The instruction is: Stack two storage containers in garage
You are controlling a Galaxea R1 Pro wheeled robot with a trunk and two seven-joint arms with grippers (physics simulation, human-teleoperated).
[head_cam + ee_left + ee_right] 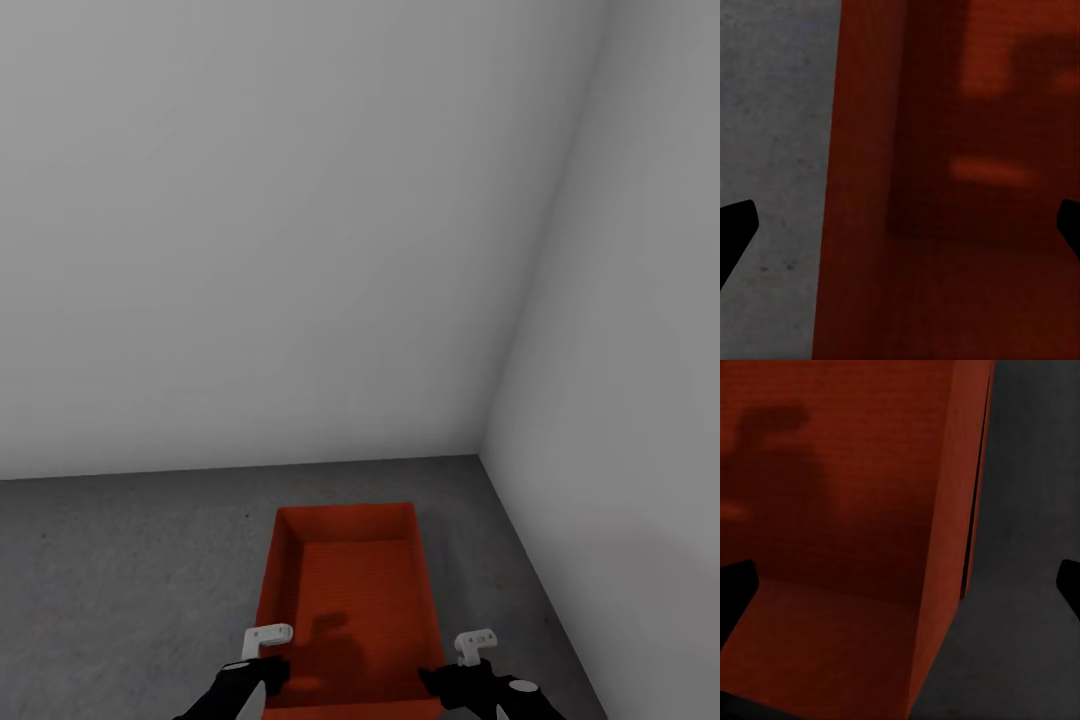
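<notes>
Both claws, left point(268, 648) and right point(462, 650), spread apart, straddle the bin point(350, 590) on the garage floor point(120, 580); next, probably backing away.

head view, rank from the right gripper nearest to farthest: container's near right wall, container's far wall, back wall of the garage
1. Near right wall of the storage container, right beside the right gripper.
2. Far wall of the container, farther ahead on the floor.
3. Back wall of the garage, beyond the grey floor.

Glossy black arms end in small white blocky brackets at the left gripper point(268, 640) and right gripper point(474, 645).
</notes>
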